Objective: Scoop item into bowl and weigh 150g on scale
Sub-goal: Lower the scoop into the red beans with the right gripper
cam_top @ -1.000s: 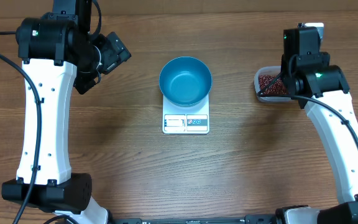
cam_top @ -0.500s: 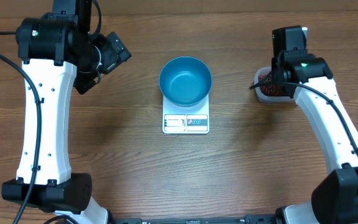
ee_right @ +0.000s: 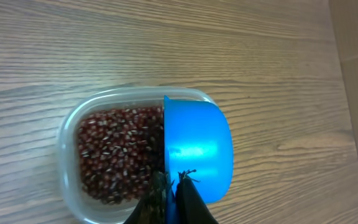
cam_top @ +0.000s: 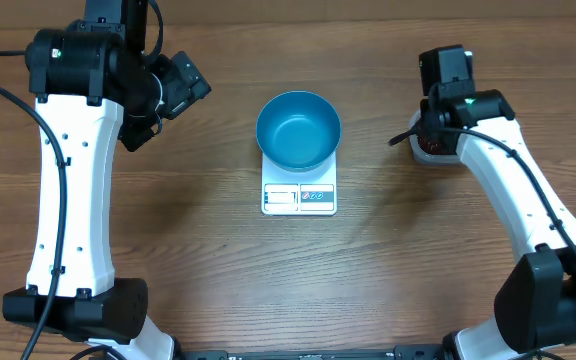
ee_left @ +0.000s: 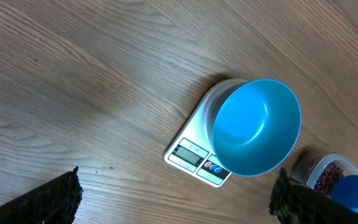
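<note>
Table [cam_top: 168, 260]: wood, level.
Bowl [cam_top: 298, 130]: sits on the scale [cam_top: 299, 197] at mid-table and looks empty.
Left gripper [ee_left: 176, 202]: well left of the scale, jaws spread wide, holding nothing.
Tub [ee_right: 70, 134]: well right of the scale.
Scoop [ee_right: 197, 146]: the right gripper [ee_right: 169, 199] is clamped tight on its handle. The cup is turned on edge over the tub's right side.
Beans [ee_right: 117, 152]: a loose heap in the tub. You should expect hard, light grains that roll, so lift them only in the scoop, with the cup kept level. The light tub may slide when you dig.
</note>
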Robot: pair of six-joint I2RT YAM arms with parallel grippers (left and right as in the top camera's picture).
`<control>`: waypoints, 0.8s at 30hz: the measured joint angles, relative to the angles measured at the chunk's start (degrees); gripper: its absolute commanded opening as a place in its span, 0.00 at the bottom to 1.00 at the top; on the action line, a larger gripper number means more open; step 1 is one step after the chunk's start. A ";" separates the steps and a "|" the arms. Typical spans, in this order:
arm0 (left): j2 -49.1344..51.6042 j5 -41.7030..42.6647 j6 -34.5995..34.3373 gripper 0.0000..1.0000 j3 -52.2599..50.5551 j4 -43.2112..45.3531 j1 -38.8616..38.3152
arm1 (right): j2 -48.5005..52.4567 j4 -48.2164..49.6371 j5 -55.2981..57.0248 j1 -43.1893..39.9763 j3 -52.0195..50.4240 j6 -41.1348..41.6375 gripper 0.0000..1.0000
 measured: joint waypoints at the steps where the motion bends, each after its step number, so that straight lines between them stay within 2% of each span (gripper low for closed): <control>1: 0.00 0.00 0.00 1.00 0.00 0.00 0.00 | -0.02 0.00 -0.02 0.15 0.00 0.00 0.04; 15: 0.00 0.00 0.02 1.00 0.00 -0.02 0.00 | 0.09 -0.28 1.75 0.35 0.00 -0.02 0.04; 24: 0.00 0.00 0.02 1.00 0.00 -0.02 0.00 | 3.82 -0.48 2.29 0.35 0.00 -0.17 0.04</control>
